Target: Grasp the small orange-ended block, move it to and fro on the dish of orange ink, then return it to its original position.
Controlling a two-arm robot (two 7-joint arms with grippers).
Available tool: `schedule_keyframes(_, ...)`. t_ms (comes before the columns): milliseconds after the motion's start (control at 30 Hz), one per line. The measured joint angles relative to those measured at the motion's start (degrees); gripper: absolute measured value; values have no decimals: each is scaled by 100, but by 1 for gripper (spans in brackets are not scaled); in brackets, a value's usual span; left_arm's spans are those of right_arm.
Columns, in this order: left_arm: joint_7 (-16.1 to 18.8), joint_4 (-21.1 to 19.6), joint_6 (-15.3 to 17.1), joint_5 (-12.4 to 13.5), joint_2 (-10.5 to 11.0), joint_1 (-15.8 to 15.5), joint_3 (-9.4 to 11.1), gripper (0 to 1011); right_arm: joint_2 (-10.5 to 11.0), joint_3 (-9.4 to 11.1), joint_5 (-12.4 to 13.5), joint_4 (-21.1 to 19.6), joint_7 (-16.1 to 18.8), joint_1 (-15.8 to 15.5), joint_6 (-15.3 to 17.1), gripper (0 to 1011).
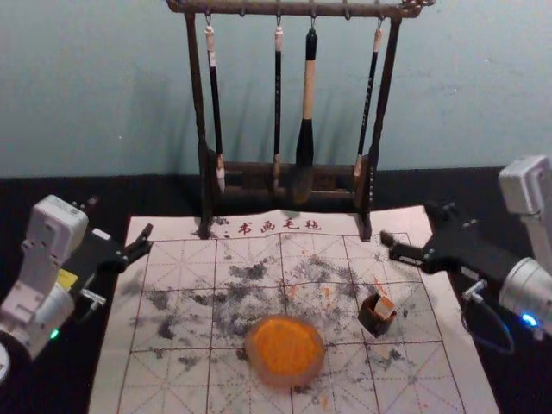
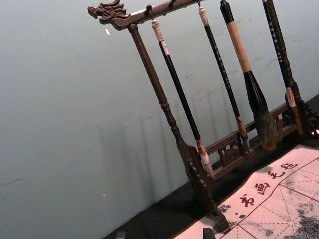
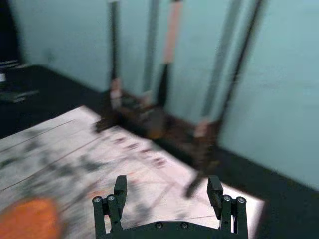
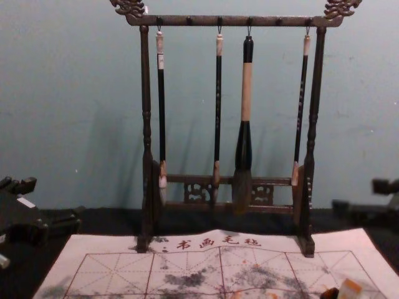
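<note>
Judging by how things lie now, the task is at one of its two ends: either the block (image 1: 384, 307) has not been picked up, or it has been to the ink and come home. It sits in a small dark holder (image 1: 374, 323) on the mat (image 1: 431, 379), leaning a little, its pale body and some orange showing above the rim, with no gripper touching it. The dish (image 1: 285, 379) stands just beside it, toward the robot's left, with orange ink (image 1: 286, 345) across its middle and nothing dabbing at it. The right gripper (image 3: 167, 183) has its fingers spread wide with nothing between them; in the head view it is over the far right part of the mat, beyond the holder and apart from the block. The left gripper (image 1: 121, 217) waits at the mat's left edge, its fingers parted and empty, and seems to have no part in this. Orange specks on the mat and on the block do not settle whether the rubbing is done. If this is the start, the grasp, the to-and-fro strokes and the return all remain; if it is the end, only drawing the right arm clear would be left.
</note>
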Motion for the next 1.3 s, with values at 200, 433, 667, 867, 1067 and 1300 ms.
schedule_keyframes(200, 0, 0, 0, 0, 0, 0, 0, 1001, -297, 248, -545, 51, -1026, -321, -340, 1000)
schedule_keyframes(433, 0, 0, 0, 0, 0, 0, 0, 1001, -650, 489, -668, 349, -1647, -693, -439, 1000)
schedule_keyframes(667, 0, 0, 0, 0, 0, 0, 0, 1001, -800, 580, -738, 543, -1730, -824, -443, 1000)
schedule_keyframes(867, 0, 0, 0, 0, 0, 0, 0, 1001, -797, 577, -739, 542, -1730, -826, -442, 1000)
schedule_keyframes(1067, 0, 0, 0, 0, 0, 0, 0, 1001, -790, 572, -739, 531, -1733, -824, -440, 1000)
schedule_keyframes(1300, 0, 0, 0, 0, 0, 0, 0, 1001, -786, 567, -739, 521, -1736, -822, -439, 1000)
